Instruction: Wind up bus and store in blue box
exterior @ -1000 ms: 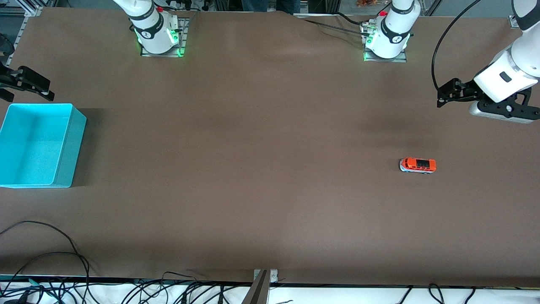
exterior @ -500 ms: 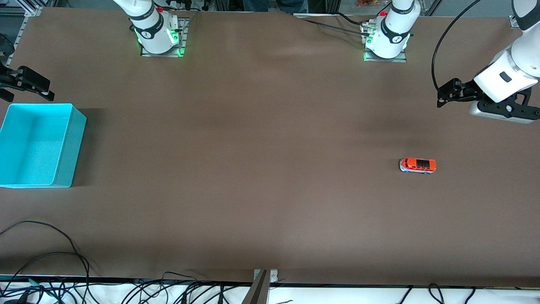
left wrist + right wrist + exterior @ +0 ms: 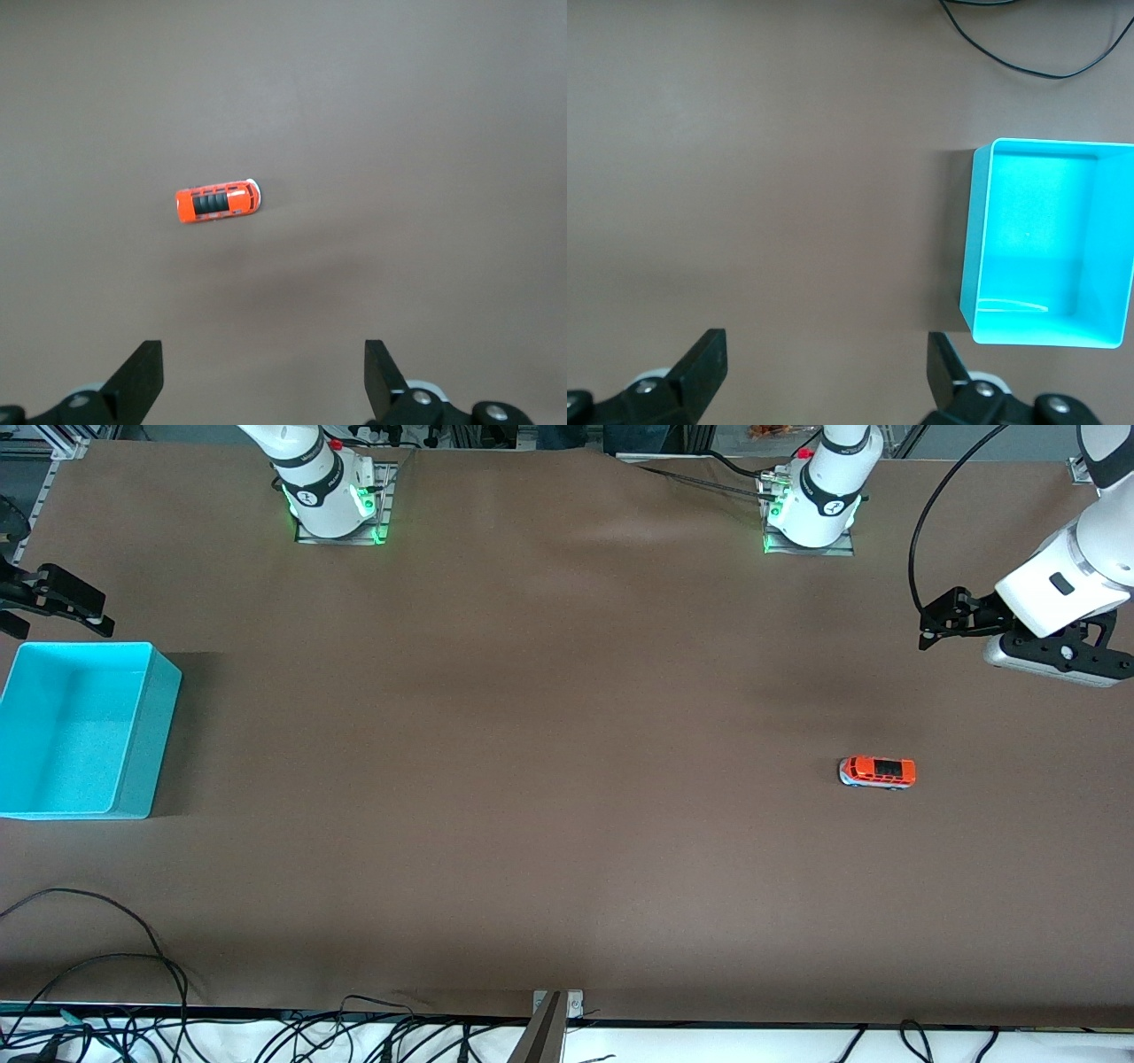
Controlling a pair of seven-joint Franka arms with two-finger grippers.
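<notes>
On the table [image 3: 567,735] the bus [image 3: 877,771] sat untouched. Both the left hand [image 3: 930,620] and right hand [image 3: 62,602] hung open. A clumsy pinch might roll it away

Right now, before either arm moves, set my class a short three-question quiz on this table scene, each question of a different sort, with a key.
1. True or false: the orange toy bus lies inside the turquoise bin.
2. Which gripper is up over the bus's end of the table? A) left gripper B) right gripper
3. Fill in: both grippers' jaws stand ____.

Key: 1 false, it stands on the brown table, toward the left arm's end; 2 A; 3 open.
</notes>
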